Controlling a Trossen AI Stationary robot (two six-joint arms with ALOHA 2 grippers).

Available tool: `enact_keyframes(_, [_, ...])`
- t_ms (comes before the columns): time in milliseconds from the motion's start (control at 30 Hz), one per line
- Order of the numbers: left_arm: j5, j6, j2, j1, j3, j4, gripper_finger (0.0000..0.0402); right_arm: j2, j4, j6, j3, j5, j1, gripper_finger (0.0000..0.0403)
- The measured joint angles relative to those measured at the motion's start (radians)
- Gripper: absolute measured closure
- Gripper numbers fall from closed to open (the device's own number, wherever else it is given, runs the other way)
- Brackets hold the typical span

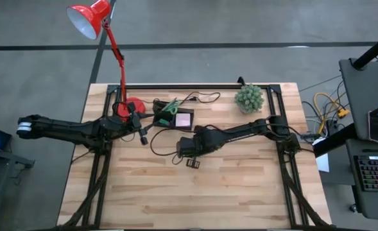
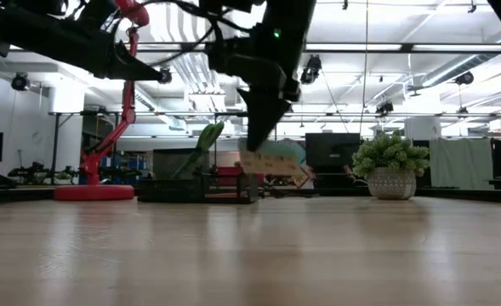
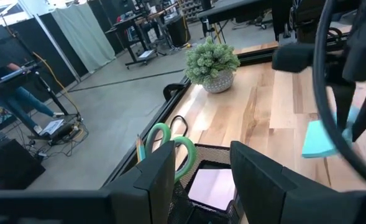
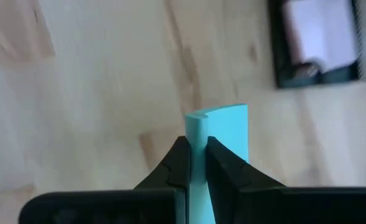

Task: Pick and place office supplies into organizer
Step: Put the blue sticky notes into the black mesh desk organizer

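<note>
The right gripper point(image 4: 197, 152) has its jaws pinching the edge of the teal sticky-note pad point(image 4: 223, 134), and the pad hangs clear of the wooden table point(image 1: 240, 186). Ahead of those jaws sits the organizer point(image 1: 174, 115), its low tray already holding the pink sticky-note pad point(image 1: 183, 119). In the taller section, the green-handled scissors point(image 3: 170, 140) stand upright with the thin pencil point(image 3: 139, 148) beside them. So a fair share looks done: scissors, pencil and pink pad are in. The teal pad is not yet placed; it is gripped but well short of the tray. Any tiny pieces cannot be made out. The left gripper point(image 3: 198, 180) waits with jaws spread, hovering high beside the organizer, scissors just beyond its fingertips. No cargo there.
</note>
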Motion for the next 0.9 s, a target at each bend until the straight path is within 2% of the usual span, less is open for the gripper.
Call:
enact_keyframes(233, [0.0, 0.0, -0.001, 0.0, 0.0, 0.0, 0.0261, -0.001, 0.02, -0.156, 0.054, 0.106, -0.046, 0.0383])
enact_keyframes(467, [-0.001, 0.0, -0.002, 0.0, 0.0, 0.0, 0.0261, -0.002, 0.155, -0.324, 0.067, 0.109, -0.143, 0.0383])
enact_keyframes(900, [-0.003, 0.0, -0.01, 0.0, -0.003, -0.01, 0.0261, 0.081, 0.259, -0.453, 0.068, 0.108, -0.251, 0.0383])
